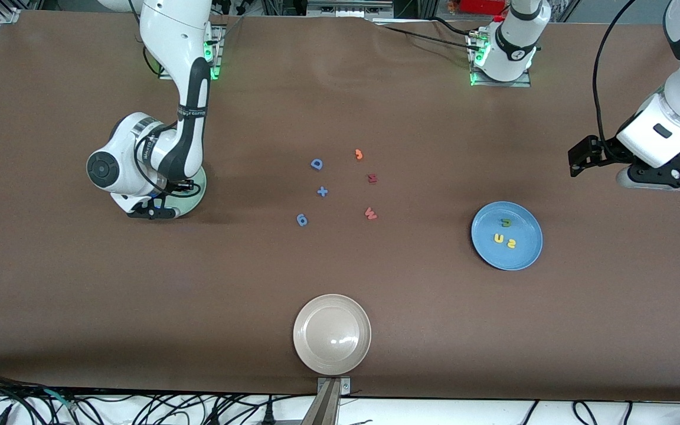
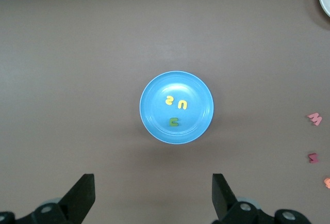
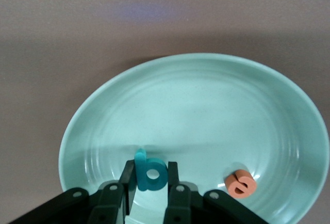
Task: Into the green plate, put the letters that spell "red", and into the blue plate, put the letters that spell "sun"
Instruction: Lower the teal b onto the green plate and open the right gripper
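a: what is the right gripper (image 3: 148,182) doing?
b: its fingers are clamped on the teal "d" (image 3: 149,172), a small foam letter, thick and soft-looking. it is low over the green plate (image 3: 206,110), a round glossy dish with fine rings inside. the orange "e" (image 3: 240,184) lies in the same plate, apart from the fingers. i cannot see an "r".

a: and the left gripper (image 2: 153,198)?
b: it waits high over the brown matte table (image 1: 493,330), its jaws wide apart and holding nothing. the blue plate (image 2: 154,95) lies under it, smooth and round, with the yellow "s" (image 2: 169,100), the yellow "u" (image 2: 183,104) and the dark green "n" (image 2: 174,122) in it.

a: what else lies around?
b: mid-table lie a blue capital d (image 1: 316,164), a blue plus (image 1: 322,191), another blue piece (image 1: 301,220), a small orange piece (image 1: 359,154), a dark red letter (image 1: 372,177) and a red w (image 1: 370,213). a shiny beige plate (image 1: 310,351) lies nearest the front camera. the right arm covers most of the green plate there.
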Motion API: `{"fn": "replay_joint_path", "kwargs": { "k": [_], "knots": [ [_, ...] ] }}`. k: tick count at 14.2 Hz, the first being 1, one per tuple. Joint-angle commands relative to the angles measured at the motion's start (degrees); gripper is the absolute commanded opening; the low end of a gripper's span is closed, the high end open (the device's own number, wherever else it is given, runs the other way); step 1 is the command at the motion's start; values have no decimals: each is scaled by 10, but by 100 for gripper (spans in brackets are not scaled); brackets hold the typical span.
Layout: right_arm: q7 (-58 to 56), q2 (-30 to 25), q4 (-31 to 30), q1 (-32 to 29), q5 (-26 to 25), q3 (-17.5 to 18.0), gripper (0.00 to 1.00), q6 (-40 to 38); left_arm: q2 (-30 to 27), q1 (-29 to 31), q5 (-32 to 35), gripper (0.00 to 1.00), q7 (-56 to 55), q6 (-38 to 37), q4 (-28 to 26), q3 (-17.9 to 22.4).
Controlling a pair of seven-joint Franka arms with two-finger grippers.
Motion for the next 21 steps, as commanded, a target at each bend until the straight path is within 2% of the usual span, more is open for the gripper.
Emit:
{"fn": "replay_joint_path", "kwargs": {
  "k": [1, 2, 3, 4, 6, 8, 11, 15, 17, 21],
  "knots": [
    [-7, -3, -1, 5, 15, 1, 62, 2, 8, 4, -12, 100, 7, -3, 16, -1],
    [-7, -3, -1, 5, 25, 1, 72, 1, 7, 5, -12, 100, 7, -1, 15, -1],
    [-5, -4, -1, 5, 26, 1, 87, -1, 3, 10, -14, 100, 7, 7, 7, -1],
    [-2, -5, 0, 6, 27, 1, 98, -2, -3, 14, -15, 100, 7, 9, -2, -2],
    [-1, -8, 3, 9, 27, -5, 98, -4, -26, 15, -15, 100, 7, 29, -37, -4],
    [-1, -10, 13, 12, 27, -34, 98, -41, -46, 14, -15, 100, 7, 52, -70, -6],
    [35, -7, 46, 17, 26, -75, 98, -121, -44, 14, -13, 100, 7, 55, -66, -6],
    [112, -13, 108, 4, -9, -88, 98, -194, -42, 13, -12, 100, 7, 56, -65, -6],
    [146, -40, 140, -13, -45, -81, 98, -214, -44, 14, -10, 100, 7, 55, -66, -5],
    [202, -120, 166, -69, -134, -15, 98, -215, -43, 15, -7, 100, 8, 54, -65, -4]
  ]
}}
